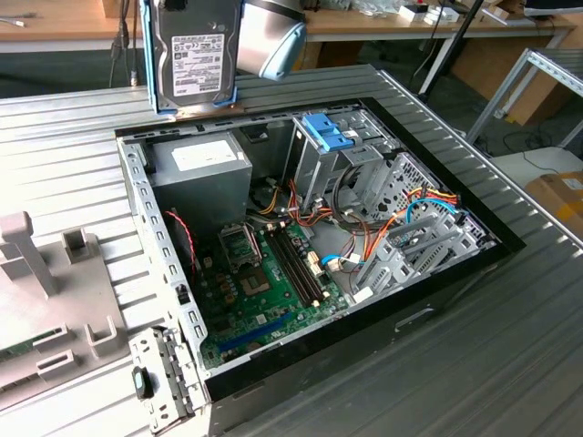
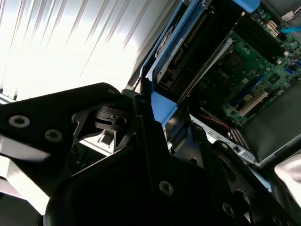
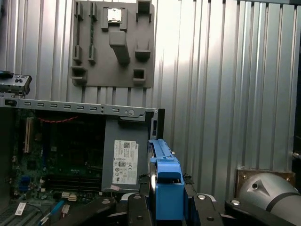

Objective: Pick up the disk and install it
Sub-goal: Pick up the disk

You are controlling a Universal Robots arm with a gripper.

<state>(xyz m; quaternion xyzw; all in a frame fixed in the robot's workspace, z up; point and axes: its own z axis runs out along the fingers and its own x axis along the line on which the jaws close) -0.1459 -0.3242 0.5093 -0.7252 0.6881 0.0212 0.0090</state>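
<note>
The disk (image 1: 193,50), silver-grey with a white label and a blue side frame, hangs upright above the back edge of the open computer case (image 1: 137,200), at the exterior view's upper left. In the first wrist view my gripper (image 3: 167,203) is shut on the disk (image 3: 167,181), with black fingers (image 3: 137,207) pressed on either side of its blue frame. In the second wrist view the disk (image 2: 175,52) juts out from the gripper (image 2: 157,120) on its edge, over the case rim. The arm's grey base sits just behind the disk.
Inside the case are a grey power-supply box (image 1: 202,168), a green motherboard (image 1: 264,273), and a metal drive cage topped by a light-blue bracket (image 1: 328,135) with loose cables beside it. A grey fixture plate (image 1: 46,309) lies on the ribbed metal table (image 1: 474,364).
</note>
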